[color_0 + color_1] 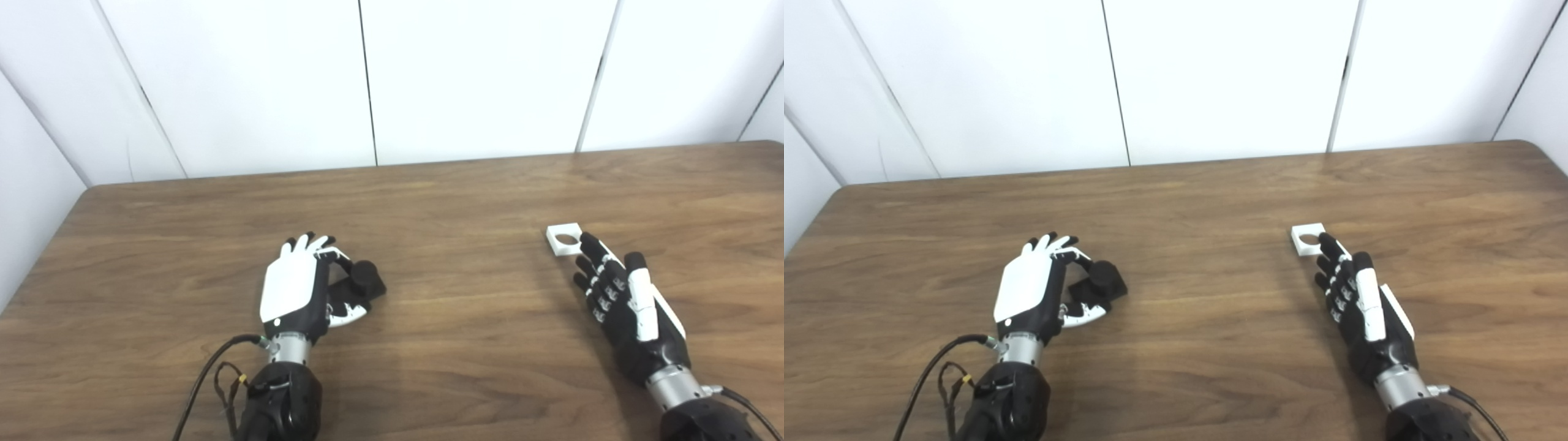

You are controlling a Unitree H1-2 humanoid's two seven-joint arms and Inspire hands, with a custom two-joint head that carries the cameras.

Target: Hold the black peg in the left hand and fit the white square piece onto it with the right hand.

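Note:
The black peg (366, 278) (1102, 280) is held low over the wooden table (465, 318), left of centre. My left hand (300, 291) (1032, 291) has its fingers curled over the peg from behind and its thumb under the front, part open around it. The white square piece (564, 238) (1308, 238), with a round hole, lies flat at the right. My right hand (625, 306) (1360, 306) lies on the near side of it, open with fingers stretched forward. One fingertip reaches the piece's near right corner.
White wall panels (478, 73) stand behind the table's far edge. The table's left edge (43, 245) runs well away from the left arm. A black cable (202, 380) loops from the left wrist.

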